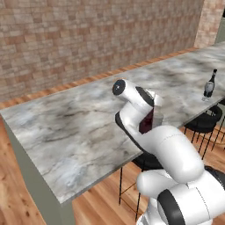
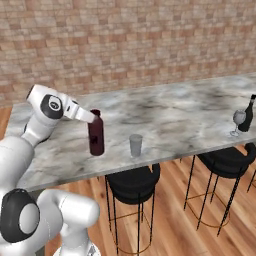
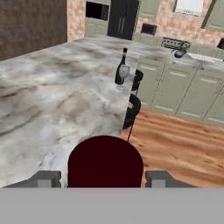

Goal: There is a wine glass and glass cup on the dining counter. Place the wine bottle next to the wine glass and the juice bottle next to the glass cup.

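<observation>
the bench [image 2: 165, 112] is a long grey-veined marble slab, and the juice bottle [image 2: 96, 134] stands on it close to the stool-side edge, with the glass cup [image 2: 135, 145] just beside it on the same strip of marble. that narrow margin looks like the main risk: if the pincer [image 2: 94, 117] drags or twists as it lets go, the bottle could tip into the cup or go off the edge toward the stools. i judge a straight lift clear of the top would avoid both.

the bottle is tall, dark maroon, opaque, with a rounded top [image 3: 105, 159] between the two fingertips [image 3: 46, 178]. whether they clamp it or have let go, i cannot tell.

towards the far end, the wine bottle [image 2: 248, 115] stands just beside the wine glass [image 2: 239, 120], near the same edge.
</observation>
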### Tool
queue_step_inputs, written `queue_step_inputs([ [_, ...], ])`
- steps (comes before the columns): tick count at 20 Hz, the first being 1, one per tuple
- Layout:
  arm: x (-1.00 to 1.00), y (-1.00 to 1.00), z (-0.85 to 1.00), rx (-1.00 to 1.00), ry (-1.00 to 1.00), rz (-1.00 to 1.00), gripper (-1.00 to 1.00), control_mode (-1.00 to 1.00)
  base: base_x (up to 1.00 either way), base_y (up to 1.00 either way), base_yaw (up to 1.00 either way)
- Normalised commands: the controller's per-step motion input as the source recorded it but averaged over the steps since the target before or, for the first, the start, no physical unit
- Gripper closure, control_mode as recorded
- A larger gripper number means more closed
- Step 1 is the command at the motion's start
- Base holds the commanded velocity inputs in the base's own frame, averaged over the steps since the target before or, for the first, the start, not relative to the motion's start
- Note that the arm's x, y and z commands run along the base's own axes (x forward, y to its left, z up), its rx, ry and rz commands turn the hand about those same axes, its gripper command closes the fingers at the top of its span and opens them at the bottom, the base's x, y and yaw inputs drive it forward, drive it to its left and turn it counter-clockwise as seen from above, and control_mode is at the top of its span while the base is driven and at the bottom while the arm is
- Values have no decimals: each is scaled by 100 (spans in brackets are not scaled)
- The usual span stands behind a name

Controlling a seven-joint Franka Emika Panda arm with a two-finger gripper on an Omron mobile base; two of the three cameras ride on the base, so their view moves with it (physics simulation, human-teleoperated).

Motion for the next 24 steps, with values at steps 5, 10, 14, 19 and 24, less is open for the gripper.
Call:
queue_step_inputs([
  [5, 9, -11, -30, 0, -15, -4, 100, -100, 0, 0, 0],
  [10, 21, -23, -10, 0, 0, -5, 100, -100, 0, 0, 0],
  [14, 23, -20, -8, 0, 0, -4, 100, -100, 0, 0, 0],
  [19, 19, -18, -10, 0, -1, -3, 100, -100, 0, 0, 0],
  [24, 14, -11, -13, 0, 0, -5, 100, -100, 0, 0, 0],
])
